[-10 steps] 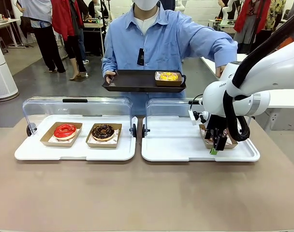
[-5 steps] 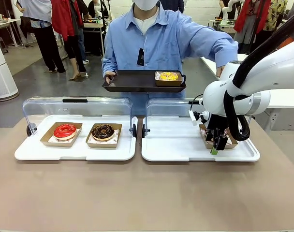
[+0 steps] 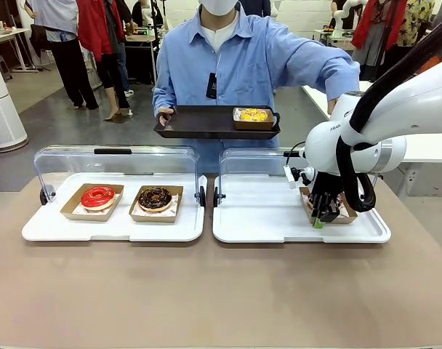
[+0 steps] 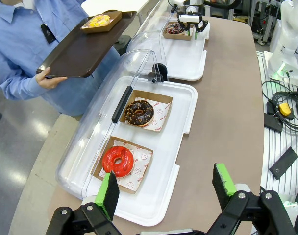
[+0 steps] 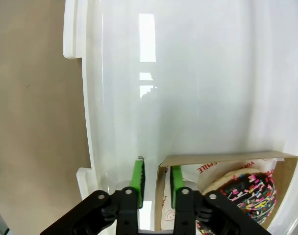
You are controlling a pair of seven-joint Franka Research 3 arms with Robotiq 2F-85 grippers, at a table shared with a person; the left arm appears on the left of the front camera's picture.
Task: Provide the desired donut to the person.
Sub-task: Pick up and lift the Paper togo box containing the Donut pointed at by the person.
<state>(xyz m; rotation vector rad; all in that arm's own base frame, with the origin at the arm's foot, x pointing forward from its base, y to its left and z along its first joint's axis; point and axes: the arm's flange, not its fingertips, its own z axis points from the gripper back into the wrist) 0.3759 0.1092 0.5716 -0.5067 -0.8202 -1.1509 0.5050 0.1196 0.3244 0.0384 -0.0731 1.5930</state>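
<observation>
Brown tabletop point(image 3: 206, 291) in front of me, with an open workshop floor behind it and other tables and people farther back. A white cylindrical appliance point(image 3: 1, 109) stands at the left edge.

Count with me: there are two white trays, the left tray point(image 3: 112, 227) and the right tray point(image 3: 257, 218), side by side and each with its clear lid point(image 3: 115, 161) swung up at the far side. There are four donuts, each in its own cardboard box. The red donut point(image 3: 97, 196) and the chocolate donut point(image 3: 155, 198) sit next to each other on the left tray. The yellow donut point(image 3: 253, 114) rides on the dark tray point(image 3: 199, 120) that the person point(image 3: 235, 58) holds level across the table, one hand point(image 4: 51, 81) under its edge.

The fourth, the sprinkled donut point(image 5: 247, 188), sits in its box point(image 5: 222, 157) at the right end of the right tray. From the front the right gripper point(image 3: 319, 218) hides it. The right wrist view shows pink and white sprinkles and the two green pads closing on the box's near wall.

The left wrist view looks down the whole row from above. The left gripper point(image 4: 164, 170) hangs over the table's edge with its fingers spread wide and nothing between them. That view also shows cables point(image 4: 286, 98) lying beside the table.
</observation>
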